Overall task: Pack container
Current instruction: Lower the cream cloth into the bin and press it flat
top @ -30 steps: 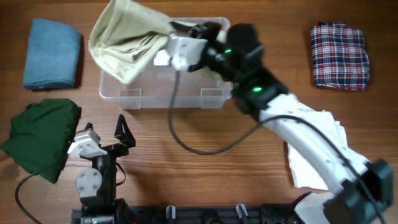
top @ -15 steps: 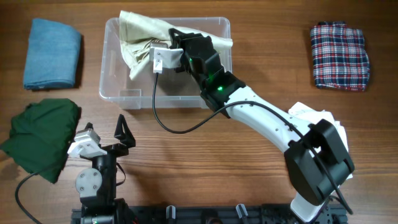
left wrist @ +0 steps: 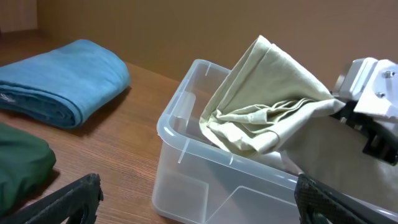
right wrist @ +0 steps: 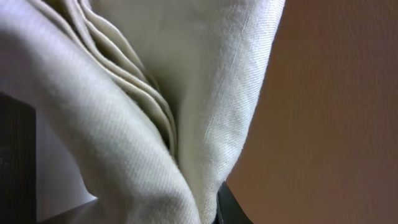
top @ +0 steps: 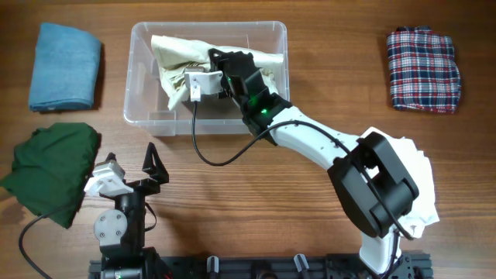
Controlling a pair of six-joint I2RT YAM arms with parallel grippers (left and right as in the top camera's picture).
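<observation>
Now, container: upper centre, well apart from blue towel.
Right fingers: pinching beige cloth above its rim.
Left fingers: spread, near green cloth.

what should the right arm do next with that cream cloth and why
Probably lower slightly, then open the right claw. The bunched cream fabric cloth it grips sits over the clear rectangular plastic container but rises above the rim, not yet settled inside.
</observation>
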